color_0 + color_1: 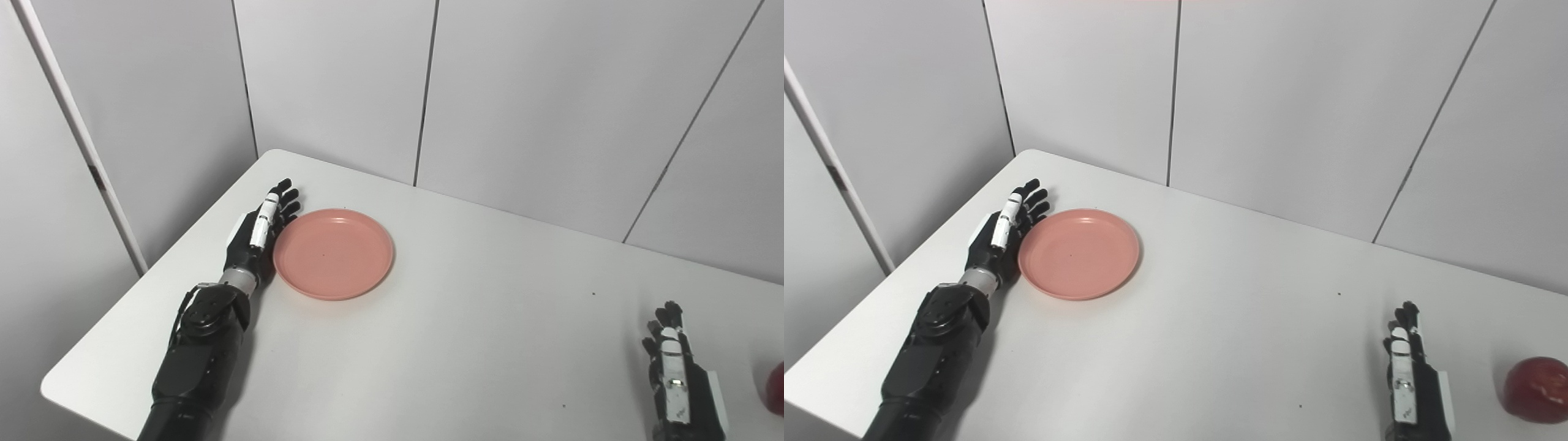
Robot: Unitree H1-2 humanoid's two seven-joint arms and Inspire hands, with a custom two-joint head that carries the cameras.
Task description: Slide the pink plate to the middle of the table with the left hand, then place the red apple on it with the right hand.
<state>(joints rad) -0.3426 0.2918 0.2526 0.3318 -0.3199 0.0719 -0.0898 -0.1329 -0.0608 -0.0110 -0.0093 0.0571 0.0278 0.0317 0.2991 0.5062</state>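
The pink plate (334, 252) lies flat on the left part of the white table (490, 318). My left hand (262, 228) rests on its edge right against the plate's left rim, open, fingers stretched out toward the far side. The red apple (1536, 380) sits near the table's front right; in the left eye view only its edge (776, 388) shows. My right hand (1409, 373) stands open on the table just left of the apple, apart from it and holding nothing.
White panel walls (490, 92) close off the far side and the left of the table. The table's rounded far-left corner (275, 154) lies just beyond my left hand. Bare tabletop stretches between the plate and my right hand.
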